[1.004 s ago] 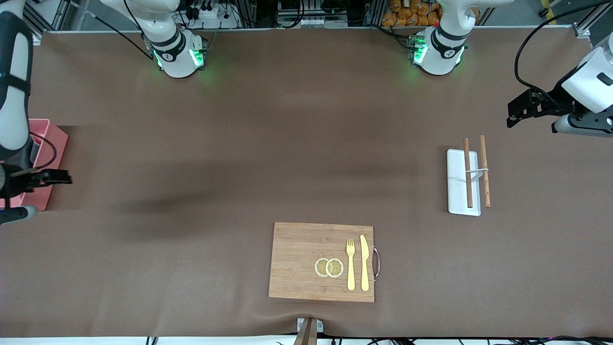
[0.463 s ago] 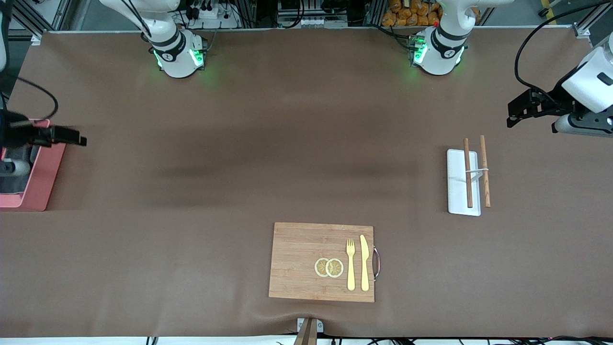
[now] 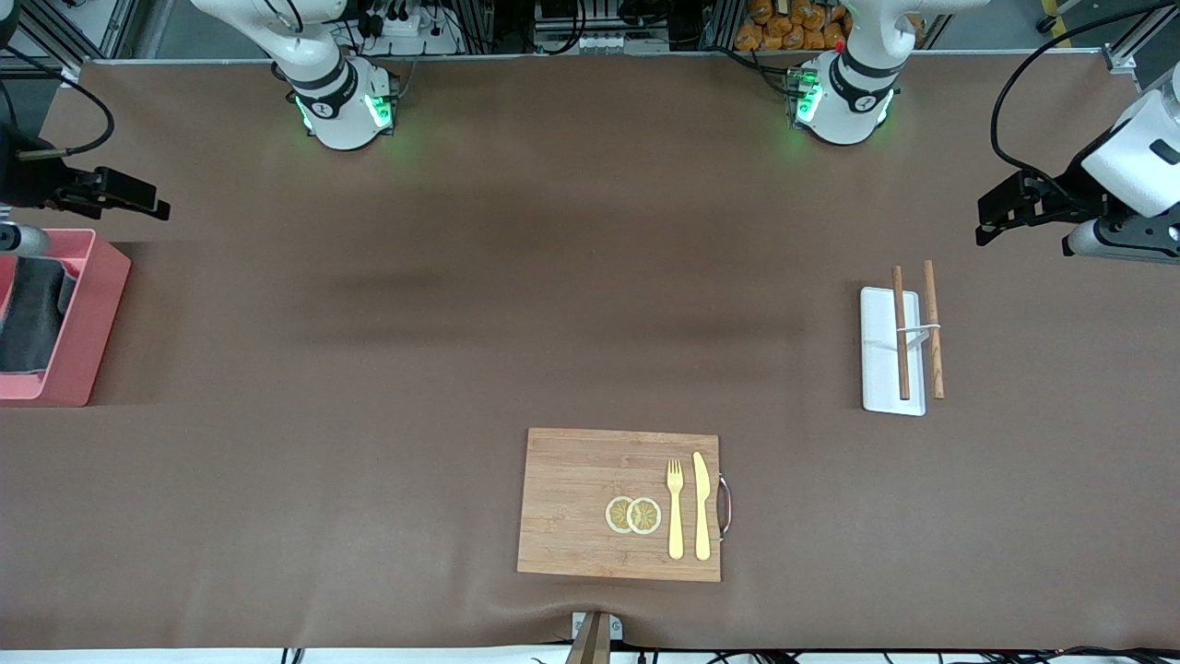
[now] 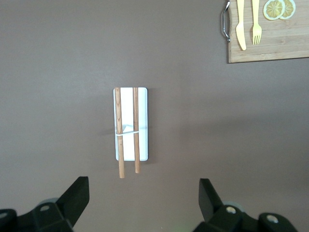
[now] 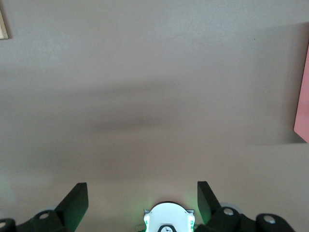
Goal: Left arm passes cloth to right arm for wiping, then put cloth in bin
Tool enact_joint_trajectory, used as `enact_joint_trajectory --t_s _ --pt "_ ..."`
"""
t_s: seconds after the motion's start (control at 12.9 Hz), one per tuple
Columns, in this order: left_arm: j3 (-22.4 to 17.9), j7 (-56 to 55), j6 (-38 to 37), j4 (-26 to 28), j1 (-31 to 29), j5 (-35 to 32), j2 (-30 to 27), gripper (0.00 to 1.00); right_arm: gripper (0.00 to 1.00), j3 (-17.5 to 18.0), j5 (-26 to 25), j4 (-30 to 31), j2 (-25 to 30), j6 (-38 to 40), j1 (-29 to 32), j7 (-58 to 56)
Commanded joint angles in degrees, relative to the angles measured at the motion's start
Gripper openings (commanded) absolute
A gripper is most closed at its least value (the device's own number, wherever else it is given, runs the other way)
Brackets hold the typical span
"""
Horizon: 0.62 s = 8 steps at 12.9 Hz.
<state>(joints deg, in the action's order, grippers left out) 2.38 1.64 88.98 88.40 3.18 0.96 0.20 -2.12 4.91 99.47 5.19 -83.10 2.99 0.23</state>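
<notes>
The cloth (image 3: 33, 318) lies inside the pink bin (image 3: 89, 318) at the right arm's end of the table, dark grey face up. My right gripper (image 3: 138, 195) hangs open and empty over the bare table beside the bin's end nearest the robots' bases; its wrist view shows the wide-apart gripper (image 5: 142, 200), a strip of the bin (image 5: 303, 96) and brown mat. My left gripper (image 3: 1000, 210) waits open and empty at the left arm's end of the table, and in its wrist view the gripper (image 4: 143, 198) is over bare mat with nothing between the fingers.
A white tray (image 3: 880, 355) with two wooden sticks (image 3: 901, 332) lies toward the left arm's end, also in the left wrist view as the tray (image 4: 150, 121). A wooden cutting board (image 3: 572, 507) nearest the front camera carries lemon slices (image 3: 633, 515), a yellow fork and a knife.
My right gripper has lifted off the bin and swung toward the robots' bases, uncovering the cloth in the bin. The left arm has not moved.
</notes>
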Motion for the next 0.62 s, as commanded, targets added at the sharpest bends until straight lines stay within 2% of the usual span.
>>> enact_joint_trajectory --t_s 0.0,0.31,0.54 --pt "0.0 -0.6 0.2 -0.6 0.0 0.7 0.2 1.00 1.00 -0.6 -2.3 1.8 3.3 -4.7 -4.7 6.6" --pt "0.0 -0.6 0.2 -0.6 -0.1 0.7 0.2 1.00 1.00 -0.3 -2.6 -5.9 1.6 -7.9 -4.6 5.7" --pt "0.0 -0.6 0.2 -0.6 0.0 0.7 0.2 1.00 1.00 0.3 -3.1 -11.1 -2.7 -8.1 -3.9 3.3"
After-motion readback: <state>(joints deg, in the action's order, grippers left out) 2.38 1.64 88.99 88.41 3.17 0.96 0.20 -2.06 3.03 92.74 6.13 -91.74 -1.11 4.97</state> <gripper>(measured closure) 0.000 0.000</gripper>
